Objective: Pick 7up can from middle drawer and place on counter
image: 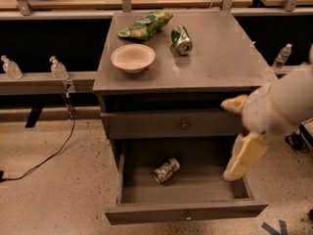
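The 7up can [167, 170] lies on its side near the centre of the pulled-out middle drawer [186, 212], touching nothing else. The pincer [229, 140] hangs at the cabinet's right front edge, above the drawer's right side, its two pale fingers spread apart and empty. On the counter [222, 58] sit a bowl [133, 58], a green snack bag [145, 26] and a darker green can [181, 39] on its side.

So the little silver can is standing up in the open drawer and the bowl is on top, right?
Not quite: the camera view shows the 7up can lying on its side in the middle drawer, not standing up. The bowl is on the counter. The gripper hangs open above the drawer's right side.
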